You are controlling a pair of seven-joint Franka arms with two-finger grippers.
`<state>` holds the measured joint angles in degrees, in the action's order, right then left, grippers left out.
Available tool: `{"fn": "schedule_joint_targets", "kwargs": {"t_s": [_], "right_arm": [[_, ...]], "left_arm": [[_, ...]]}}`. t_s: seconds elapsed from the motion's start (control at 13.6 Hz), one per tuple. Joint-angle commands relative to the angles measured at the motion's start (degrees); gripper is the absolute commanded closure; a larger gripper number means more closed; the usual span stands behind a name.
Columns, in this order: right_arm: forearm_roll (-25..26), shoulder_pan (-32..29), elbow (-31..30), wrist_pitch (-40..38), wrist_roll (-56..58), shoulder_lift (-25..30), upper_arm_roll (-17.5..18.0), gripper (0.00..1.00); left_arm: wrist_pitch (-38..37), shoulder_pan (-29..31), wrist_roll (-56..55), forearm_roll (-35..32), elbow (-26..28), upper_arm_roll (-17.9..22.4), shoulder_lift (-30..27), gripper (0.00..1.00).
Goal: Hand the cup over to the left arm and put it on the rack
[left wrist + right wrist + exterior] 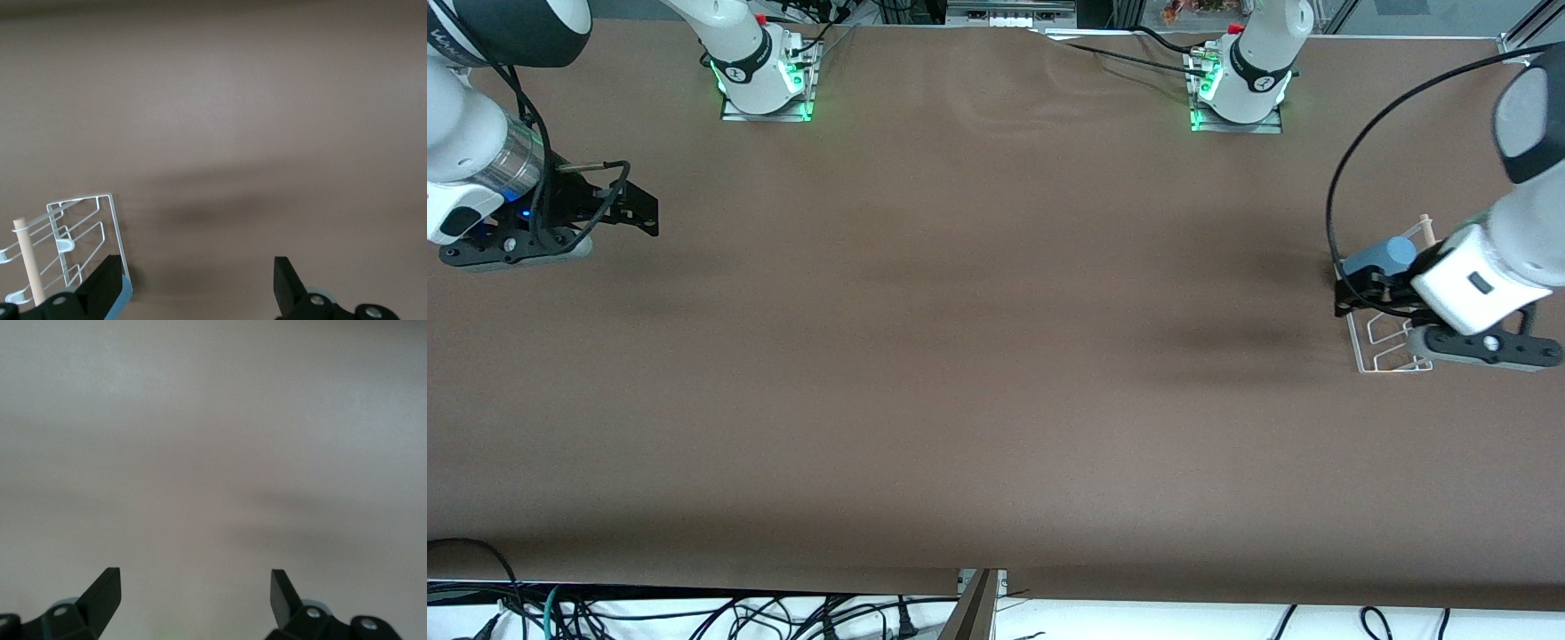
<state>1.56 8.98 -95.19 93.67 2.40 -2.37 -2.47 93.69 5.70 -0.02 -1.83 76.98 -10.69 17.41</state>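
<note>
**A:** So our light-blue cup (1383, 256) is sitting on the wire rack (1371, 351) at the left arm's end of the counter (978, 356), tipped over on a peg. Its long axis runs roughly level and a bit slanted; we can't tell which end is the mouth from the front view.

**B:** Yeah, and our left hand (1356, 293) is well above it, fingers spread wide, with nothing clamped in the wrist view. Looks placed to us, and we've already backed off.

**A:** We're clear of the rack now, so a finger (107, 283) won't snag a wire loop or the wooden dowel (30, 260).

**B:** Right hand (627, 213) waits wide open and empty over the right arm's end.
</note>
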Motion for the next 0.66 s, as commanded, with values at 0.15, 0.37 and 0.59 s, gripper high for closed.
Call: {"fn": "schedule_joint_targets", "kwargs": {"t_s": [0.15, 0.37, 0.59], "right_arm": [[0.81, -0.02, 1.59, -1.12, 0.50, 0.08, 0.18, 0.01], [0.81, -0.02, 1.85, -1.03, 0.50, 0.08, 0.18, 0.01], [0.72, -0.02, 2.03, -1.03, 0.50, 0.08, 0.18, 0.01]], "left_arm": [[6.15, -9.21, -0.51, 1.30, 17.85, 9.90, -14.51, 0.00], [5.36, -9.47, -0.85, 1.22, 20.83, 9.90, -16.97, 0.00], [5.45, -9.56, -0.68, 1.13, 21.02, 9.98, -16.97, 0.00]]}}
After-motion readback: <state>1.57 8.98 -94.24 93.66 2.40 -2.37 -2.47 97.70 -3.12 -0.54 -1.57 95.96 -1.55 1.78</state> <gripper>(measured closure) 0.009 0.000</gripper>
